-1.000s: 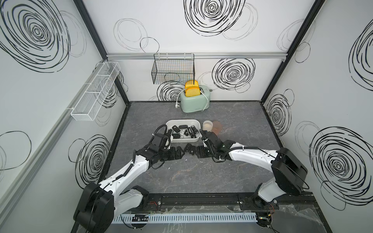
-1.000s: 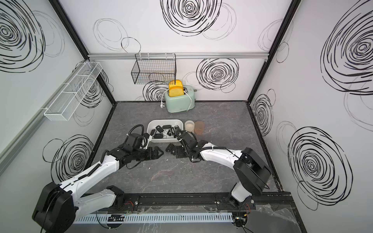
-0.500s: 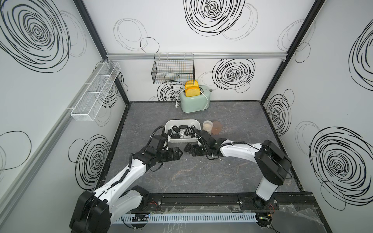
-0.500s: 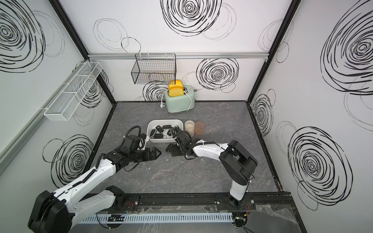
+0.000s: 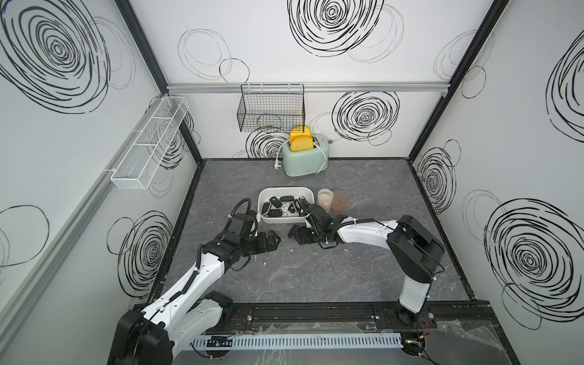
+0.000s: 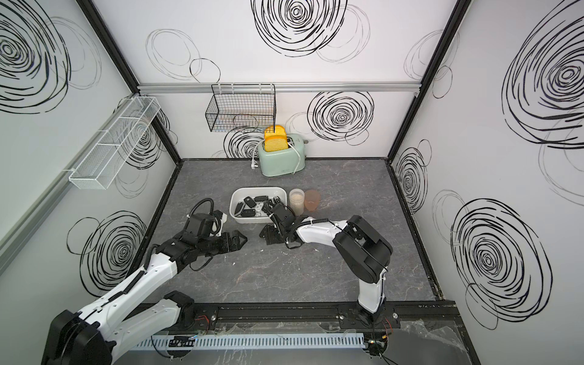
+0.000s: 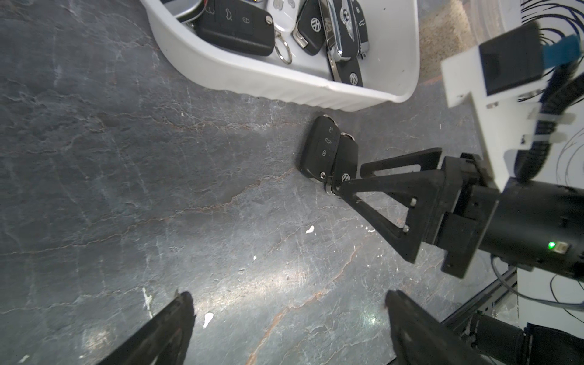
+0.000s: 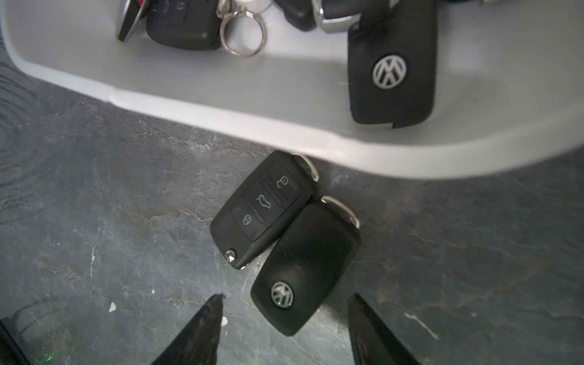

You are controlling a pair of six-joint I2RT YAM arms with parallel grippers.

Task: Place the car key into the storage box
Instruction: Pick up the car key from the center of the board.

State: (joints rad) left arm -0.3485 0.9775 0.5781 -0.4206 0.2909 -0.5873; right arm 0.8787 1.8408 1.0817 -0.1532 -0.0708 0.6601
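Your right gripper (image 8: 286,311) is down at the table (image 8: 110,221). Its jaws are apart, with one black fingertip on each side of the tail end of the badge-up car key (image 8: 305,268). A sliver of table shows between each fingertip and the key, so nothing's pinched.

That key lies flat on the grey table, VW badge facing up. It's just outside the storage box (image 8: 221,123), near its wall and not touching it, with its metal loop pointing at the box. Pressed against its side is the buttons-up car key (image 8: 264,208), whose loop end is right at the box's rim.

Look inside the box and you've got a cluster of other key fobs (image 8: 392,69); one carries a split ring (image 8: 241,34).

Your left gripper (image 7: 289,297) hangs over bare table with its jaws spread wide and nothing between them. It faces the two loose keys from some way off.

In a top view the two grippers point at each other in front of the box. A clear cup (image 5: 325,200) stands just beside the box. The mint toaster (image 5: 305,159) with toast in its slots sits against the back wall.
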